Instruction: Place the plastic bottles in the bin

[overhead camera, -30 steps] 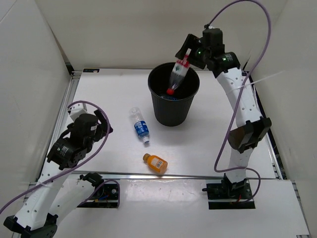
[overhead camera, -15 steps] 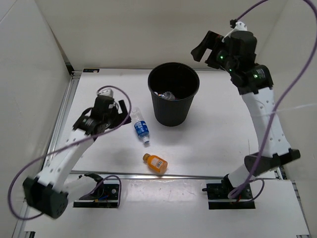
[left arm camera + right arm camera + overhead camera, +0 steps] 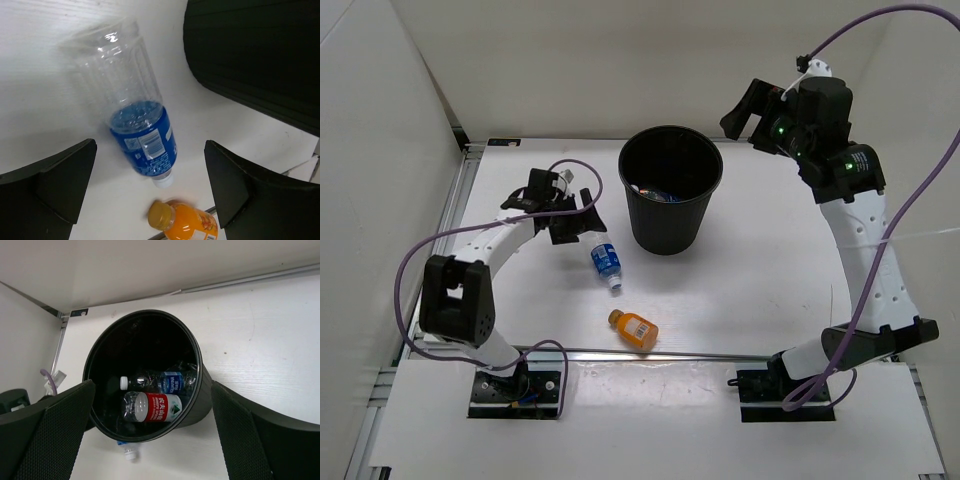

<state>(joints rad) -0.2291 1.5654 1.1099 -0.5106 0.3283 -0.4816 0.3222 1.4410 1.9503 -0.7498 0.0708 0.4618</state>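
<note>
Left gripper (image 3: 578,215), jaws spread, hovers over the blue-labelled bottle (image 3: 142,137) lying left of the black bin (image 3: 665,225), likely lining up a grasp; right gripper (image 3: 742,112), spread and empty, hangs upper right.

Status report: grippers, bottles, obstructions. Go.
Left gripper open over blue-labelled bottle lying on table. Right gripper open, empty, raised beside bin. Orange bottle also out; red-labelled bottle binned. No obstruction seen.

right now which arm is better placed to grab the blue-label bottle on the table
Left. The left gripper, open, hovers beside the blue-labelled bottle, which shows between its fingers in the wrist view. The right gripper is open but beyond the bin.
</note>
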